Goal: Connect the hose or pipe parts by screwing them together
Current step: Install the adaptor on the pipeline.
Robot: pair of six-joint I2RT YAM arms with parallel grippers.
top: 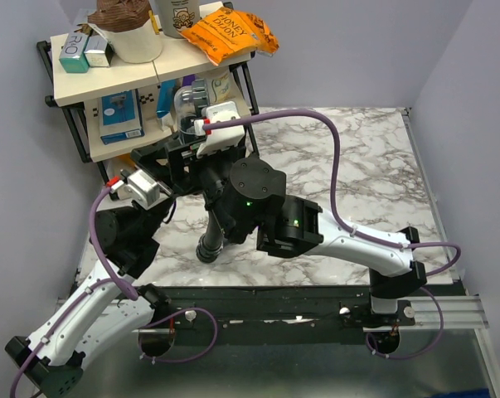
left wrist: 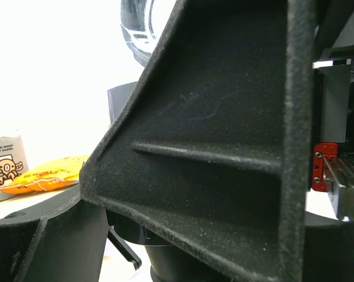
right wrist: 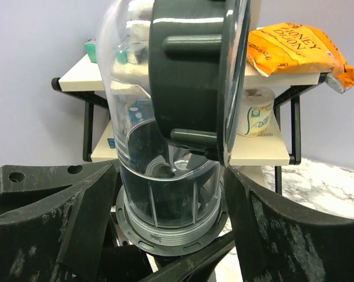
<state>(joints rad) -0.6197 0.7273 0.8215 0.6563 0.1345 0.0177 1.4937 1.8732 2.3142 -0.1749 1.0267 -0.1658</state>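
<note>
Clear elbow pipe (right wrist: 130,117) centre frame, flanked by right claw (right wrist: 172,176); can't tell if I grip it. Left claw (top: 173,170): right claw's black finger fills view, grasp unclear. Risk: weak hold, hanging black ribbed hose (top: 210,245) tilts joint, threads cross.

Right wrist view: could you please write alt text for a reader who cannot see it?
A clear pipe fitting with a dark grey ribbed collar stands between the two black fingers. Behind it, a shelf holds an orange snack bag.
</note>
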